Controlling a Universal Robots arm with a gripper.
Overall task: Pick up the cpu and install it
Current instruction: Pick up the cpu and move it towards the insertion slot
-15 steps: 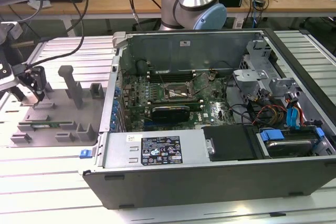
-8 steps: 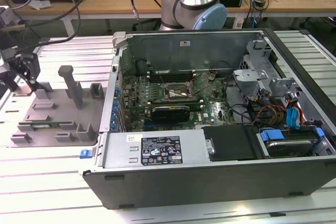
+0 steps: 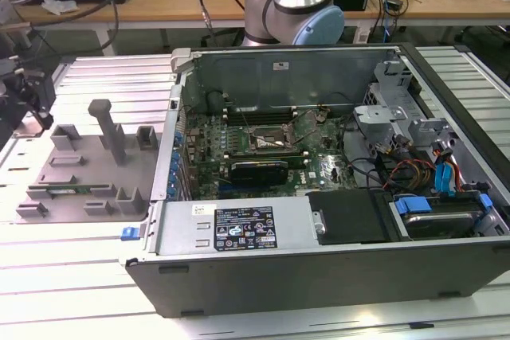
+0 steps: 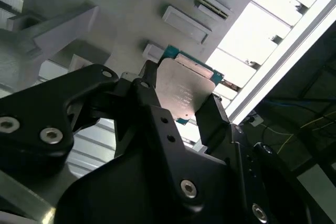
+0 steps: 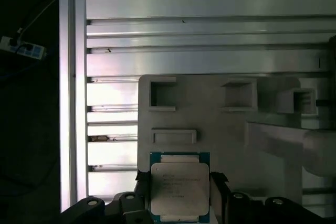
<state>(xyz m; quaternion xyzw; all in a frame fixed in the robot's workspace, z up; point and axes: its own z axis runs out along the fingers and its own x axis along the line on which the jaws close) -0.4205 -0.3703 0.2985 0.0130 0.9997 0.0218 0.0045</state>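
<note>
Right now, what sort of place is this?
Probably a robotics lab workbench: an open grey metal computer case, a grey plastic parts fixture on a ribbed aluminium table, cable-strewn wooden desks behind; the black gripper holds a flat silver square cpu.

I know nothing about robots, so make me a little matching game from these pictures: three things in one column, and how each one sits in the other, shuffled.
Things:
1. cpu
2. grey parts tray
3. computer case

States:
A. lies open, circuit boards showing
B. clamped between the jaws
C. flat on the ribbed table

Pairs: 1-B, 2-C, 3-A
</note>
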